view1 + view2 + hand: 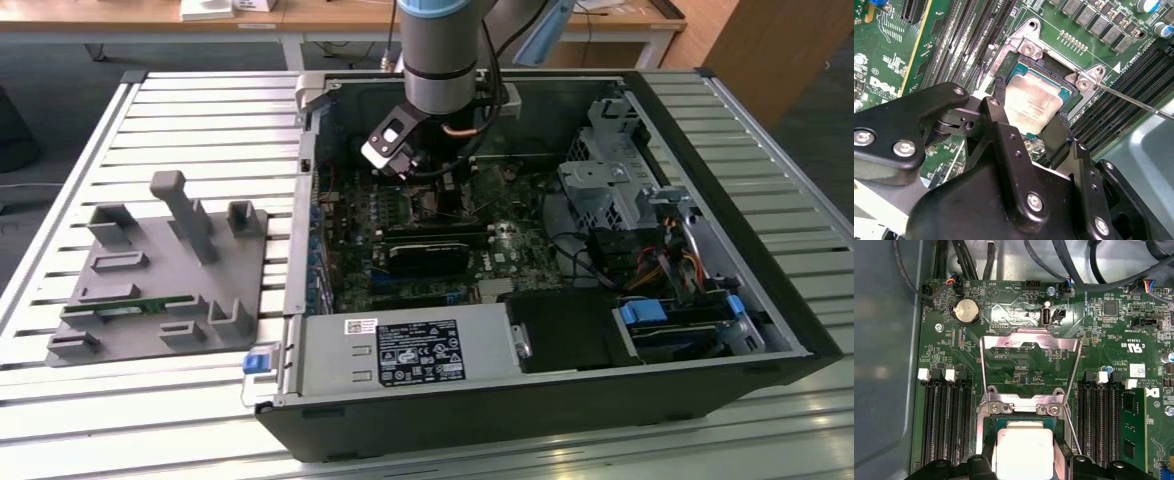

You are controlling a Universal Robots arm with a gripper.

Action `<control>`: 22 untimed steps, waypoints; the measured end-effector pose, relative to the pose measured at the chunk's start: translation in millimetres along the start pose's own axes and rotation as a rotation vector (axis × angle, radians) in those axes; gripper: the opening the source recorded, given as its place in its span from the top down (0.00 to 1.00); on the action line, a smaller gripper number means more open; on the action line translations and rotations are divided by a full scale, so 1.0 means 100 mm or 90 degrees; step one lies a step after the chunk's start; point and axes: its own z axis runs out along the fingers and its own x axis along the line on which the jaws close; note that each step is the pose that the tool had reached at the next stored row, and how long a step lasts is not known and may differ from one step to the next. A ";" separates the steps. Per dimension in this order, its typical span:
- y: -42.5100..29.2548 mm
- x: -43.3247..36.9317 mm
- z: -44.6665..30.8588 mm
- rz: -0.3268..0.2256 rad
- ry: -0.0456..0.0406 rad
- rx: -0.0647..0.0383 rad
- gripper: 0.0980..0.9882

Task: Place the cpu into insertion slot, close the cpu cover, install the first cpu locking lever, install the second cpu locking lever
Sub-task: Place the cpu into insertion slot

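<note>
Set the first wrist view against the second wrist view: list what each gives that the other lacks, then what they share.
First wrist view: the cpu cover swung open, with board visible through its window, plus a round coin battery and cables beyond it.
Second wrist view: the gripper with its black, screwed body large in the foreground, and a row of grey square components.
Both: the cpu at the insertion slot, with long black memory slots alongside.

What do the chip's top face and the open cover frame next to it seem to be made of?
Chip: probably metal, matte silver-tan, with a soft even sheen. Cover frame: thin sheet metal by its look, bare and shiny, catching bright glare.
</note>
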 end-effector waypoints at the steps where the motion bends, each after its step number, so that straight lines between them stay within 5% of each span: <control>1: 0.000 0.000 0.000 0.000 0.0000 0.000 0.51; 22: -0.015 0.004 0.009 0.011 -0.0013 0.000 0.51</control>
